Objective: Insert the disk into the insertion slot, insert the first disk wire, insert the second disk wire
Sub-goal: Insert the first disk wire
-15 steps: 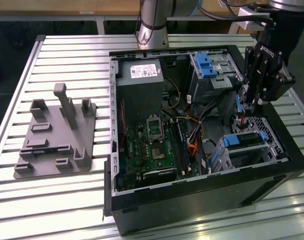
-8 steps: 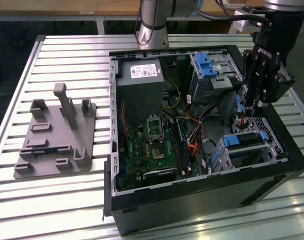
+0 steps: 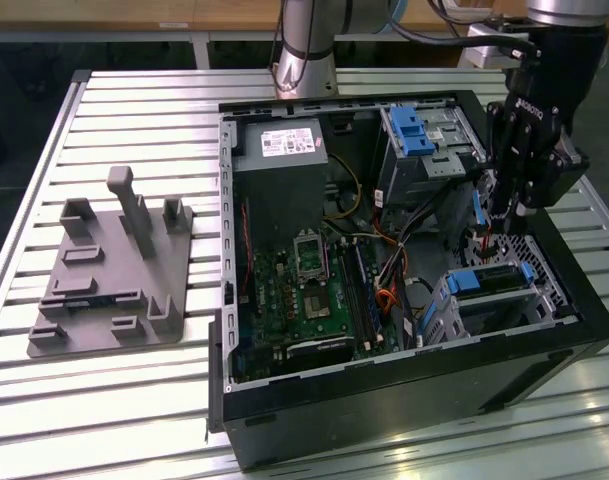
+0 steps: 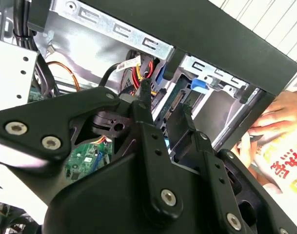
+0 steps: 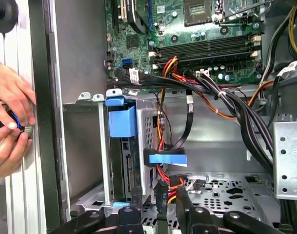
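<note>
In the exterior view the disk (image 3: 489,283) sits in the insertion slot (image 3: 546,300), its long axis running about 8 to 2 o'clock, at 6 o'clock just below the gripper (image 3: 489,238). In the first wrist view the gripper (image 5: 159,204) is closed on a black plug (image 5: 164,192), its jaws still fairly wide, with the disk (image 5: 121,121) close ahead.

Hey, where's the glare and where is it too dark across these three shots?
Exterior view: strong glare on the metal slats of the table, while the inside of the computer case sits in shade. Second wrist view: the table is washed out white behind the dark claw. First wrist view: even light on the motherboard.
</note>
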Action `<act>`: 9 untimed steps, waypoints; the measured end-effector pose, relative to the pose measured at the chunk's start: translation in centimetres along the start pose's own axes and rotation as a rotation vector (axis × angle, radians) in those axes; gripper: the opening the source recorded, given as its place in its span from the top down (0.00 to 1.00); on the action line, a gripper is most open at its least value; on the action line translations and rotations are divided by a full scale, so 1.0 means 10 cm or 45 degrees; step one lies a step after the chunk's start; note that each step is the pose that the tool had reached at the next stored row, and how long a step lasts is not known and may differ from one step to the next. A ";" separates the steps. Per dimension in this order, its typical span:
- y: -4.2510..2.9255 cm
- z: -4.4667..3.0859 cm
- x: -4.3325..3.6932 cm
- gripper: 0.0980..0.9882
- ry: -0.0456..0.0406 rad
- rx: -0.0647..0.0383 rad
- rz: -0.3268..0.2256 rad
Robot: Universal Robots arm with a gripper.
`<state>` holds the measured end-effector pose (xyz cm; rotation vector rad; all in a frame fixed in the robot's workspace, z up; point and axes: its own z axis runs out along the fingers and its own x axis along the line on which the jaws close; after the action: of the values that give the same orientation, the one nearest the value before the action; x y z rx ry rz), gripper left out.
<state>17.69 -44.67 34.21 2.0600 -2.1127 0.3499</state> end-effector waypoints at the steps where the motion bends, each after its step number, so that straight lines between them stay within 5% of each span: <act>1: 0.001 0.004 -0.002 0.65 0.002 0.002 0.001; 6: 0.004 0.005 -0.010 0.65 0.011 0.002 0.008; 9: 0.007 0.005 -0.011 0.65 0.032 -0.002 0.020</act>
<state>17.63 -44.57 34.12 2.0287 -2.1153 0.3743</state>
